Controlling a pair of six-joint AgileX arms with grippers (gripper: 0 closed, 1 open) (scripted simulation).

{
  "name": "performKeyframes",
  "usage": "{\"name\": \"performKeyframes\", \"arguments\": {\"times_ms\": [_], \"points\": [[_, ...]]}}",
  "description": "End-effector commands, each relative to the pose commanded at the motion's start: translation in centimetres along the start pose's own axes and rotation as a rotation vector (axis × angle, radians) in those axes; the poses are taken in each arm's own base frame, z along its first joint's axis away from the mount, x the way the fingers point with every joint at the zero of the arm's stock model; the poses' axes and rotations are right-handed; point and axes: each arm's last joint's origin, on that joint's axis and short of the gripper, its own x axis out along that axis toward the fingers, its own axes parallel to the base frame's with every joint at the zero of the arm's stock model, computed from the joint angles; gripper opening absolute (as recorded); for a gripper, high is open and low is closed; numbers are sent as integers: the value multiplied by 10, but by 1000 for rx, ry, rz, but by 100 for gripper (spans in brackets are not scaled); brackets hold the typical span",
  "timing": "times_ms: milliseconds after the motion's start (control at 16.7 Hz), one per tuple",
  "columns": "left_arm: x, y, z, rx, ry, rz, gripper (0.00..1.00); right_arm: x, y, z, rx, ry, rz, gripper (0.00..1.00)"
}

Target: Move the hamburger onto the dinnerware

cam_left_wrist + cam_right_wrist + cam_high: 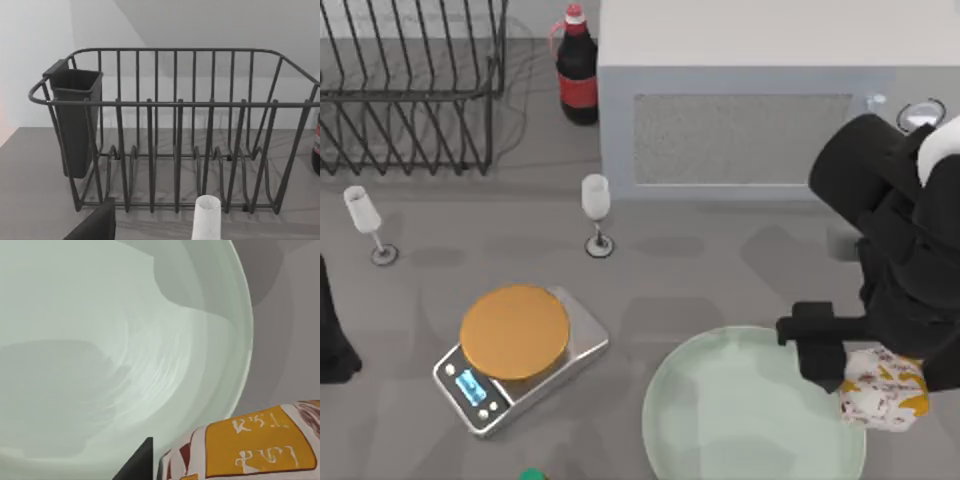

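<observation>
Wrapped hamburger (260, 445), long axis crosswise, overhangs the dinnerware (720, 420) rim.

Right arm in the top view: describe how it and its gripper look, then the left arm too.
The right arm is built of bulky, rounded matte-black segments, with a white section near the picture's right edge. Its right gripper has blocky, square-edged black fingers. No cables or markings are visible. The left arm shows as a plain black shape at the table's left edge.
</observation>
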Motion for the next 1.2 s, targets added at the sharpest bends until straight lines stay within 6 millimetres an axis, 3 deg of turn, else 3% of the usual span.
{"name": "performKeyframes", "arguments": {"times_ms": [420,780,1020,1200], "points": [[0,0,0,0,0,0,100,18,45,-9,756,50,-74,0],[0,0,0,0,0,0,100,23,62,-5,1303,39,-69,0],[0,0,0,0,0,0,100,19,65,2,1547,35,-25,0],[0,0,0,0,0,0,100,17,65,5,1621,36,-3,0]]}}
